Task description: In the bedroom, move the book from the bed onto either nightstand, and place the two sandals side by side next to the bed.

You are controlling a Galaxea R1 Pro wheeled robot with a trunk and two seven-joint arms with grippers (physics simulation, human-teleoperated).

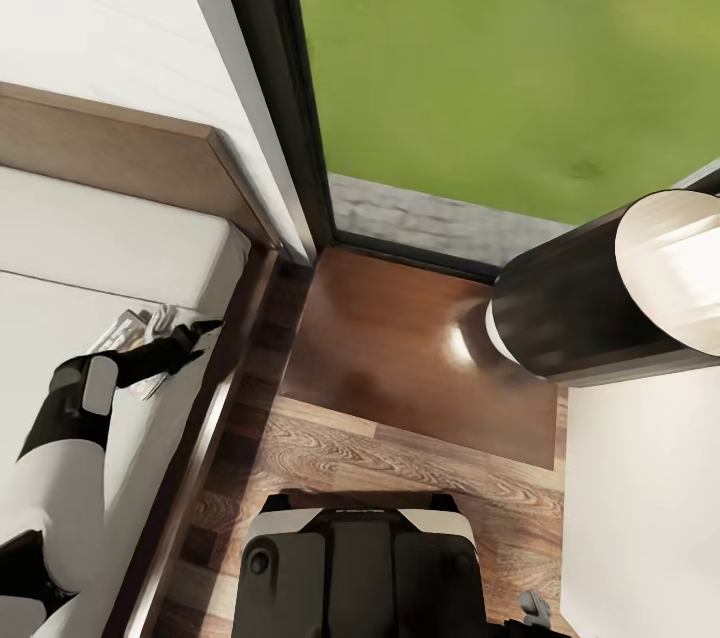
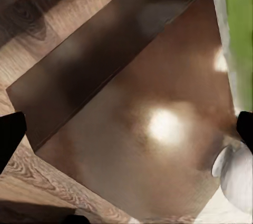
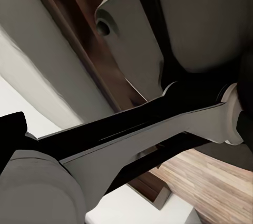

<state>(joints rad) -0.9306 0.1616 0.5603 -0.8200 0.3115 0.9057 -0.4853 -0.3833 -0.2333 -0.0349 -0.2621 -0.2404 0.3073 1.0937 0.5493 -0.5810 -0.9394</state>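
The bedroom has a white wall (image 1: 90,8) behind the bed, a wood-plank floor (image 1: 400,463), and a tall dark-framed window (image 1: 270,68) that looks out on grass (image 1: 500,58).

The bed (image 1: 60,248) takes up the left of the head view. Its off-white mattress sits in a dark brown frame, with the wooden headboard (image 1: 110,153) standing against the wall. The frame's side rail runs from the headboard corner down toward the robot's base (image 1: 355,573).

The nightstand (image 1: 400,348) stands in the corner between the bed's side rail and the window, its glossy brown top bare but for a black-shaded lamp and marked by a bright reflection. In the left wrist view the same cabinet (image 2: 137,113) shows one top corner toward the window.

The left gripper (image 1: 190,338) is over the mattress near the bed's side edge, its dark fingers pointing toward the nightstand. The book (image 1: 135,338) lies at the gripper, near that same edge of the mattress, and is partly covered by the gripper's wrist. Its long axis appears to run roughly from the side rail back toward the middle of the mattress, though the cover is too blurred to confirm. Whether the fingers are clamped on it cannot be told.

The right arm (image 1: 600,288) is down by the robot's base. The state of its fingers cannot be told.
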